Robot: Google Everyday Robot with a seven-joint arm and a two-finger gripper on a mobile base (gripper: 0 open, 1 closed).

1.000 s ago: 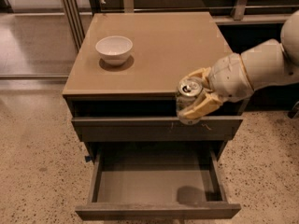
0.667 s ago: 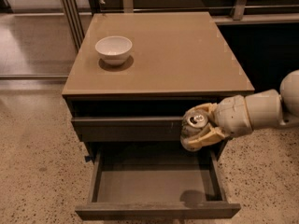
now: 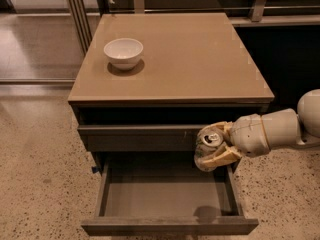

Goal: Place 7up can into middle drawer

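Note:
The 7up can (image 3: 208, 140), dented, with its silver top and pull tab facing up, is held in my gripper (image 3: 212, 153). The gripper's tan fingers (image 3: 223, 156) are shut around the can's sides. My white arm reaches in from the right. The can hangs above the right rear part of the open middle drawer (image 3: 160, 196), in front of the shut drawer front (image 3: 135, 138) above it. The open drawer's grey inside is bare, with the can's shadow near its front right.
A white bowl (image 3: 123, 51) stands on the left side of the cabinet's tan top (image 3: 200, 59). Speckled floor lies to the left and right of the cabinet. Metal rails and a dark wall stand behind it.
My gripper has moved down with the can, from the level of the cabinet top's front edge to just above the open drawer's right rear part.

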